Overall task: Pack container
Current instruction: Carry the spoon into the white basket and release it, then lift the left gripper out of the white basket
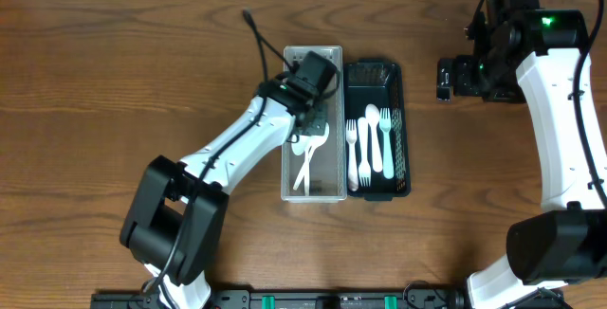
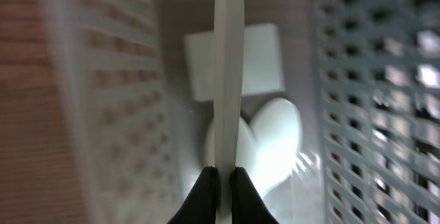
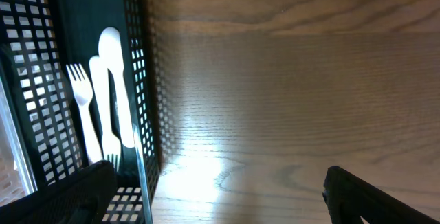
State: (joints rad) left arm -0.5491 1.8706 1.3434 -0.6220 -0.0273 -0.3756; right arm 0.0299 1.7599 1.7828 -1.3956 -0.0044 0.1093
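Note:
My left gripper [image 1: 320, 124] reaches down into the clear container [image 1: 286, 172] and is shut on a white plastic utensil [image 2: 228, 80], seen edge-on as a thin strip running up from the black fingertips [image 2: 206, 183]. Under it lie other white utensils [image 1: 305, 165], one with a spoon bowl [image 2: 278, 135]. The black mesh basket [image 1: 403, 110] beside the container holds several white forks and spoons [image 1: 372, 148]. My right gripper [image 1: 444, 77] hangs open over bare wood to the right of the basket, nothing between its fingers [image 3: 371, 196].
A black cable [image 1: 258, 39] runs along the left arm above the container. The black basket's mesh wall [image 3: 137, 80] and its forks [image 3: 82, 107] lie just left of the right gripper. Wood table [image 1: 114, 81] extends to the left and right.

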